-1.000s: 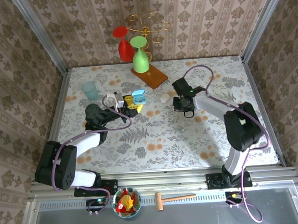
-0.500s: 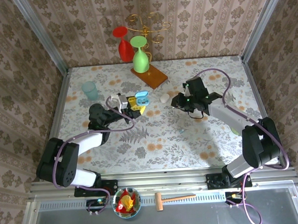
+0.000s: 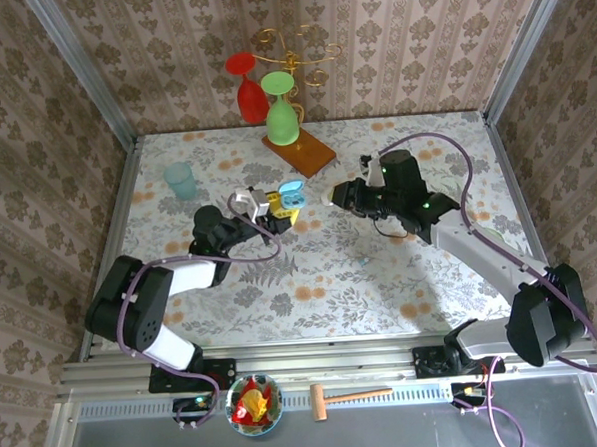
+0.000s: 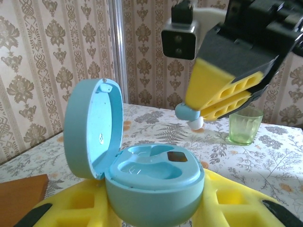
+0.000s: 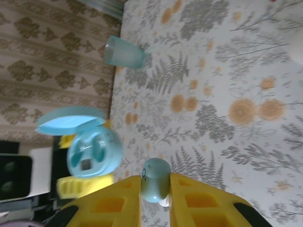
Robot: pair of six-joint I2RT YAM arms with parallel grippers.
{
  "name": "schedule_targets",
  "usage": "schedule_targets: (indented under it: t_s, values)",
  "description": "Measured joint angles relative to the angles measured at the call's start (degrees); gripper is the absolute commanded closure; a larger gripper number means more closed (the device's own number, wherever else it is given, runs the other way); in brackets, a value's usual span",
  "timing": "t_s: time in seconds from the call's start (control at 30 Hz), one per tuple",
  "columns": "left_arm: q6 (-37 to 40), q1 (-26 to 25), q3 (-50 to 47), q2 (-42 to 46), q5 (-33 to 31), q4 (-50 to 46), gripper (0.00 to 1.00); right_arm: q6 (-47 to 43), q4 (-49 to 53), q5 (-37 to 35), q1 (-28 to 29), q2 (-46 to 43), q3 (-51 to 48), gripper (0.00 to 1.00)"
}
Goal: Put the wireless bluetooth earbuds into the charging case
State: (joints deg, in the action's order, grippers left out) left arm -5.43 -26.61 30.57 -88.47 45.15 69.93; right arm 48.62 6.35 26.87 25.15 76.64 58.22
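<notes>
Now the floral-patterned table has both arms meeting over its middle. Over the last second the right arm has swung in from the right-hand side, so the right claw hangs just beside the left claw. The left claw has eased a little toward it too.

The left claw is clamped narrow on the round pale-blue plastic charging case. The case sits between its yellow fingers with the lid hinged open and standing upright. From the left wrist view both moulded wells look empty.

The right claw is pinched shut on the small pale-blue earbud with a white tip, which pokes out past its fingertips. Seen from the left wrist, that earbud hovers above and beyond the open case, not touching it.

So the approach is largely done, I judge. What remains is lining the earbud up over one well and lowering it in, which calls for a fine, slow move.
</notes>
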Motion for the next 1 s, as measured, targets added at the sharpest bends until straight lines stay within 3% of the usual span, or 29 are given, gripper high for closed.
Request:
schedule_targets:
  t_s: [0.33, 1.0]
  values:
    - [2.6, -2.45, 1.33, -1.53, -2.12, 0.39, 0.74, 0.48, -3.61, 1.55, 5.57, 3.58, 6.23, 0.82]
    - [3.17, -3.85, 1.88, -1.57, -3.26, 0.39, 0.74, -0.5, -3.65, 1.92, 7.54, 7.13, 7.87, 0.81]
